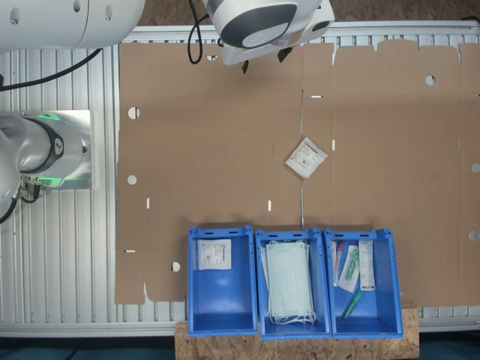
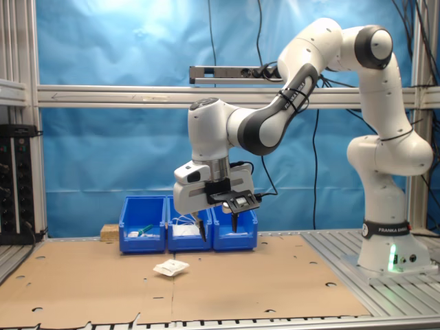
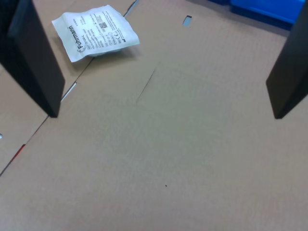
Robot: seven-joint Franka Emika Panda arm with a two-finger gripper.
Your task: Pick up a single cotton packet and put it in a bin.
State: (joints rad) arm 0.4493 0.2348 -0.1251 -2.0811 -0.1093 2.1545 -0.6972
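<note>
A small flat square white cotton packet (image 1: 306, 157) with dark print lies alone on the brown cardboard sheet (image 1: 210, 150), right of centre in the first exterior view – well apart from the gripper (image 1: 262, 61) at the top edge. In the second exterior view the gripper (image 2: 217, 226) hangs above the cardboard, jaws spread and empty, the packet (image 2: 171, 267) below toward the second exterior view's left. The rectangular blue plastic bin (image 1: 221, 283) – lower middle of the first exterior view – already holds one white packet.
</note>
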